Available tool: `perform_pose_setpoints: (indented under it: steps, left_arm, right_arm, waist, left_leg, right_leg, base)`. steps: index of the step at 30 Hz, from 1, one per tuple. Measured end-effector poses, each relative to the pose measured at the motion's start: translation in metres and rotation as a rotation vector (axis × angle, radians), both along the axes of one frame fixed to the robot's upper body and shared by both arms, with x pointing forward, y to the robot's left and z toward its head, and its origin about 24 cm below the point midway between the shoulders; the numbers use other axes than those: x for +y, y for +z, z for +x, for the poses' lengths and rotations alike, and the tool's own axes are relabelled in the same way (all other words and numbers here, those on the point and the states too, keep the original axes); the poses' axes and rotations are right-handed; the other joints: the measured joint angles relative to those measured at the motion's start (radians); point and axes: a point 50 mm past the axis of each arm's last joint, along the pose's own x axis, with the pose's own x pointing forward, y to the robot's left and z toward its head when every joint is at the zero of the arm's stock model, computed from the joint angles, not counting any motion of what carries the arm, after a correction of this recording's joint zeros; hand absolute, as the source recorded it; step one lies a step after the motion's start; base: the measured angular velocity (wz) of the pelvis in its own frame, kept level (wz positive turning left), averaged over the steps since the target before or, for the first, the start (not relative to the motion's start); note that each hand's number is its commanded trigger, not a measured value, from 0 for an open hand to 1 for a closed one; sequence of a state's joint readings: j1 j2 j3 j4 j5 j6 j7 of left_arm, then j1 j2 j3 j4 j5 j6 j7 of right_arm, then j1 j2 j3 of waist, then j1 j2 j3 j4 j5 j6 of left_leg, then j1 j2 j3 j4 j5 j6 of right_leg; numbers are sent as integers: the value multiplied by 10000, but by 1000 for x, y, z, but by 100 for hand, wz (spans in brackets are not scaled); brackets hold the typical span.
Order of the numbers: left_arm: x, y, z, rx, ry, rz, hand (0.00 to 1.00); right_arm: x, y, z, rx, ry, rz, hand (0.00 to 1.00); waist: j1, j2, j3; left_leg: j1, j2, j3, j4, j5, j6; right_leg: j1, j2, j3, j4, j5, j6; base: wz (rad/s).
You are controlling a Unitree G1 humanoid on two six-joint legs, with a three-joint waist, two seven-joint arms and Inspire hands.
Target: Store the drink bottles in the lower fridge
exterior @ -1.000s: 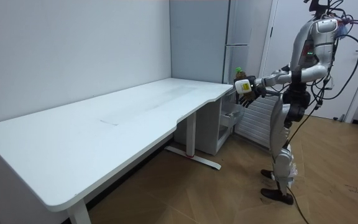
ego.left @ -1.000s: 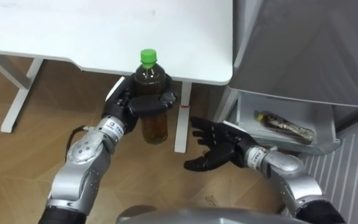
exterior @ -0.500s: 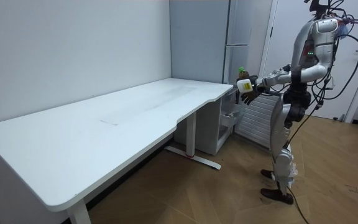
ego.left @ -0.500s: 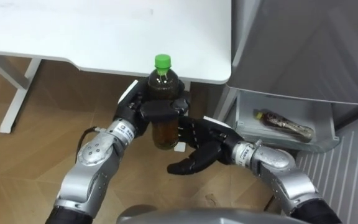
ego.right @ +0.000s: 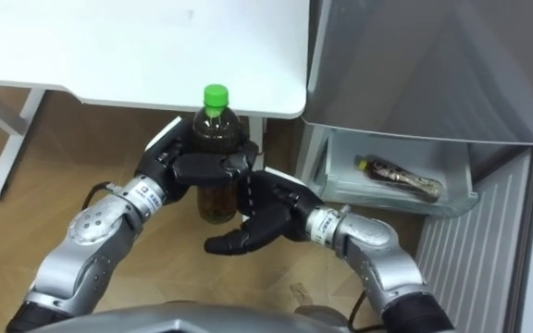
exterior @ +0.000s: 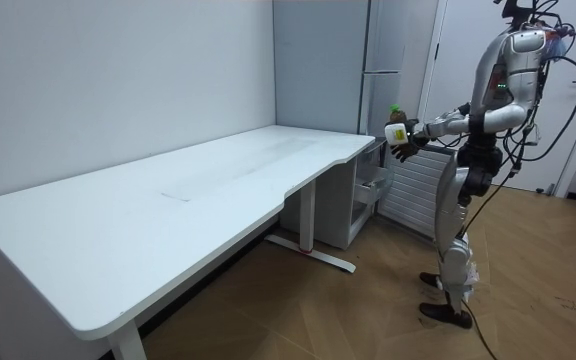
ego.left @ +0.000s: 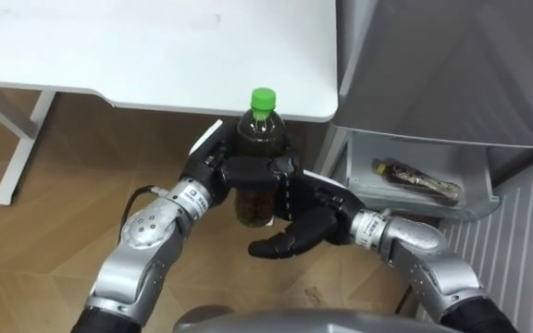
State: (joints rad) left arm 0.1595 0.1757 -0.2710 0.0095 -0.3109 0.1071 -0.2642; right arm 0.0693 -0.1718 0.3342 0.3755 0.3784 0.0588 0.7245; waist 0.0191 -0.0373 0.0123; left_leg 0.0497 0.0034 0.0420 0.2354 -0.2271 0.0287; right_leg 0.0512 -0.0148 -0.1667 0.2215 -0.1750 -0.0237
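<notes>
The left robot hand (ego.left: pixel 222 172) wraps a clear plastic bottle (ego.left: pixel 254 205) of brown drink, green-capped; the right robot hand (ego.left: pixel 309 220) spreads wide just beside it.

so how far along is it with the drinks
One dark bottle already lies in the open lower fridge drawer. The left hand grips a green-capped plastic bottle of brown drink upright, the open right hand beside it. Left: getting this bottle into that drawer.

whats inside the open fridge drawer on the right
One dark drink bottle lies on its side in the drawer. The drawer's rear part runs under the grey fridge front above it, so anything further back is hidden.
</notes>
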Motion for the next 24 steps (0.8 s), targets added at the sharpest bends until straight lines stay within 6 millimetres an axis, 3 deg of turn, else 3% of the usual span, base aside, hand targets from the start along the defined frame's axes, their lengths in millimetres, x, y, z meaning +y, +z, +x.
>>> perform_pose_setpoints:
  steps: [8, 24]
  left_arm:
    - [0, -2, -3, 77, -422, 309, 100]
    - [-3, -6, -9, 204, -1115, 755, 100]
  right_arm:
    - [0, -3, -5, 236, 335, -98, 0]
    - [0, -12, -22, 1358, -113, 507, 0]
  waist:
    - [-65, -155, 25]
    - [43, -141, 23]
  left_leg:
    - [-35, 0, 39, 34, -1, 0]
    - [-52, 6, 65, -51, -7, 6]
  right_leg:
    - [-27, 36, 3, -25, 2, -3]
    - [-121, 27, 12, -4, 5, -1]
  base:
    - [0]
    - [-1]
